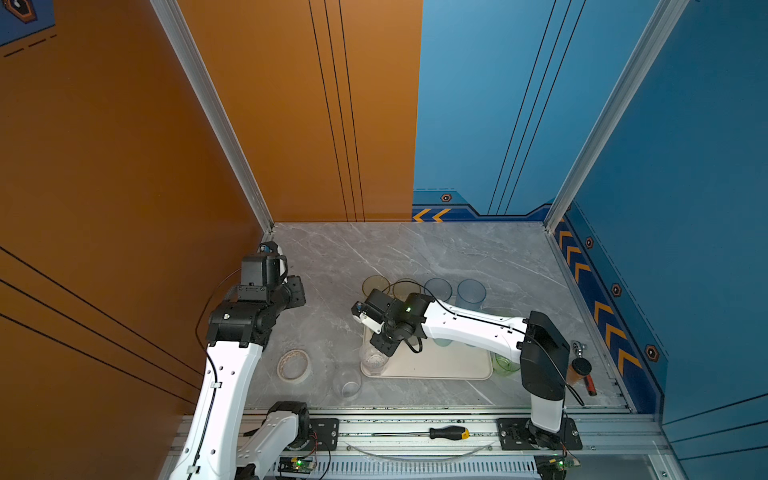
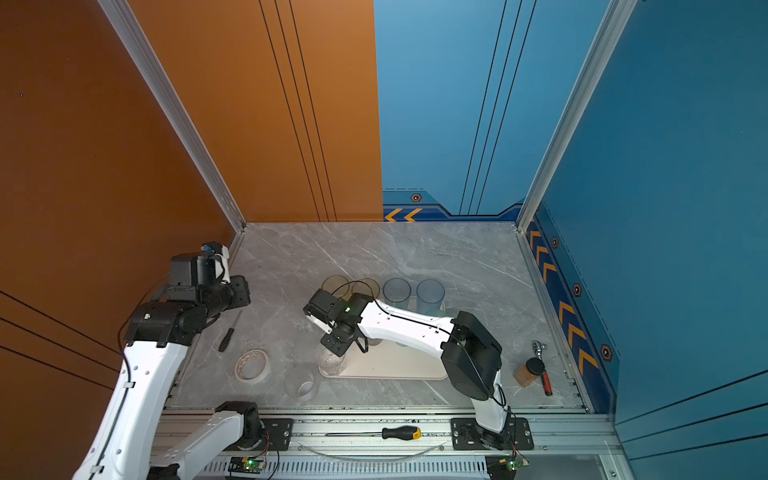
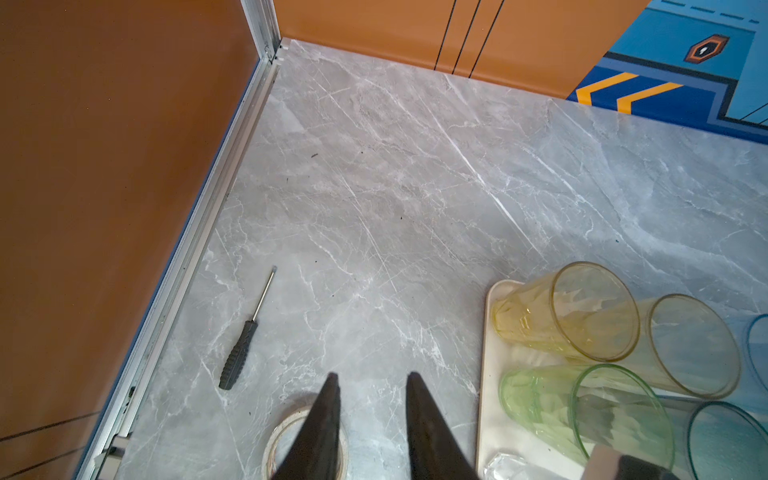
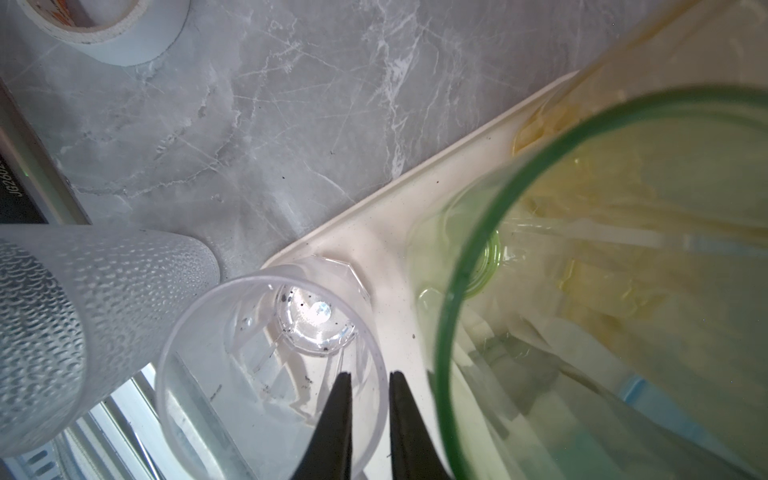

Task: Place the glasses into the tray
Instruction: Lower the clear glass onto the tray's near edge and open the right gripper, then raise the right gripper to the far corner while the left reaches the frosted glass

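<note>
The cream tray (image 1: pixel 436 371) (image 2: pixel 395 371) lies at front centre. A clear glass (image 1: pixel 373 360) (image 4: pixel 270 353) stands upright in its near left corner. My right gripper (image 4: pixel 370 374) hangs over it, open by a narrow gap, one finger inside the rim and one outside, not pinching it. Yellow (image 3: pixel 582 316), green (image 3: pixel 548 411) and blue (image 1: pixel 471 291) glasses stand in the tray. A dimpled clear glass (image 1: pixel 347 384) (image 4: pixel 62 311) stands on the table just outside that corner. My left gripper (image 3: pixel 371 376) is open and empty above the table, left of the tray.
A tape roll (image 1: pixel 294 365) (image 3: pixel 286 440) lies under the left fingers. A small black screwdriver (image 2: pixel 228 332) (image 3: pixel 245 345) lies near the left wall. A brown jar (image 1: pixel 579 370) and a red-handled ratchet (image 1: pixel 590 384) sit at the right edge. Another green glass (image 1: pixel 505 365) stands by the tray's right end.
</note>
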